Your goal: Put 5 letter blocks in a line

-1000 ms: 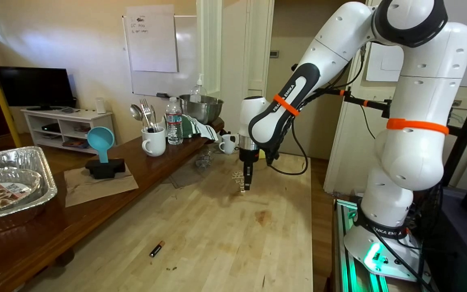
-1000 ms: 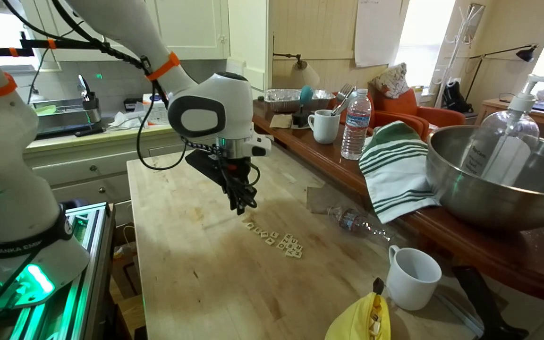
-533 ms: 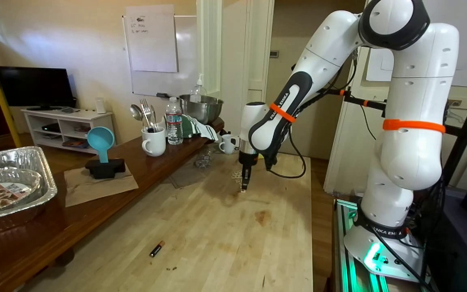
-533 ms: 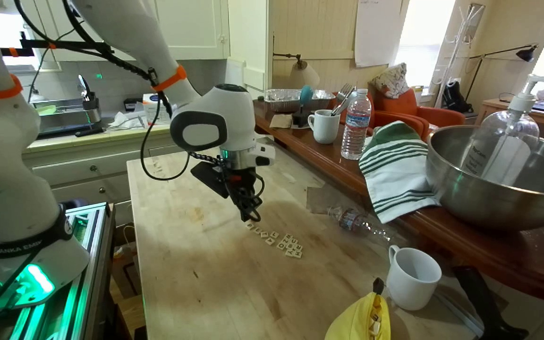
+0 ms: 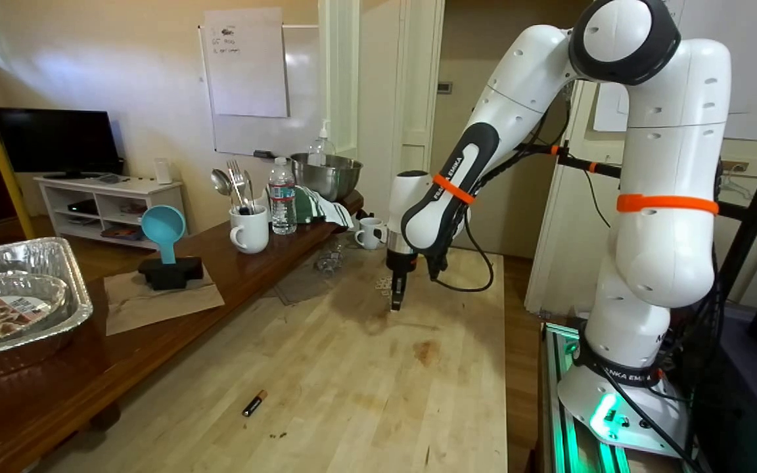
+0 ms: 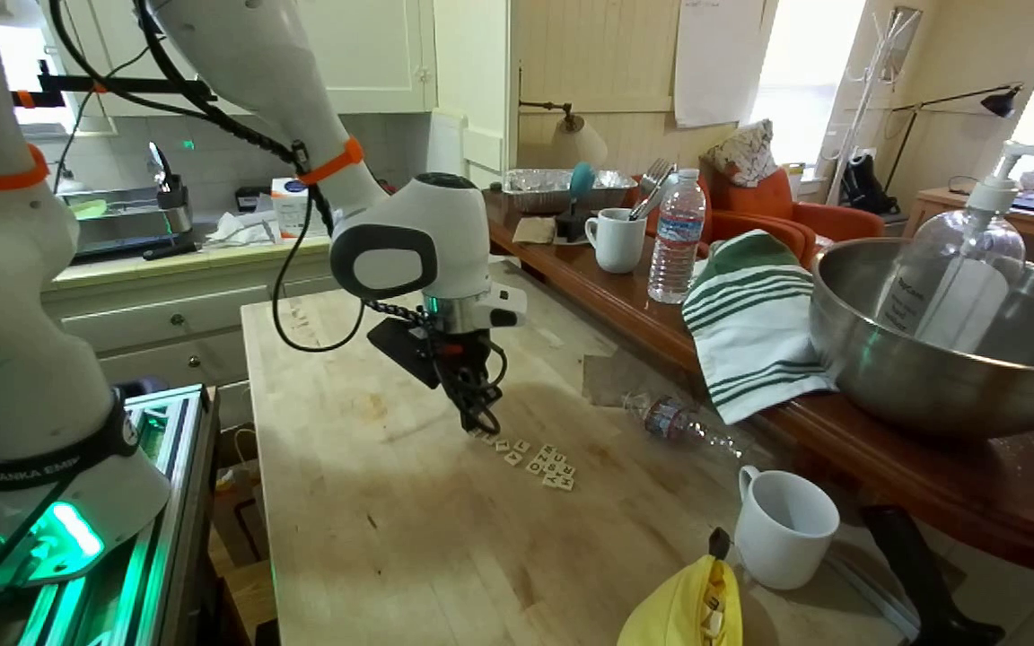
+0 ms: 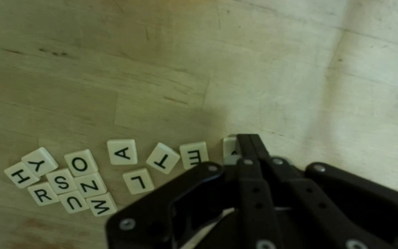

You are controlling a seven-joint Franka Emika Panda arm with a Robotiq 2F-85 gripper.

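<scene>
Closed hand [image 7: 248, 136] partly hides block [image 7: 229, 146]; letter unreadable.

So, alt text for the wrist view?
A black gripper, shut, partly hides a letter block on a wooden tabletop; its letter can't be read. To the left in the picture, the E block, T block and A block form a loose row, with the L block below it and a cluster of eight more blocks farther left.

My gripper [image 7: 248, 137] is blk; nr it, cream letter blocks [image 7: 122, 152] lettered blk. Well apart from it, grn-&-wht striped towel [image 6: 755, 327].
</scene>
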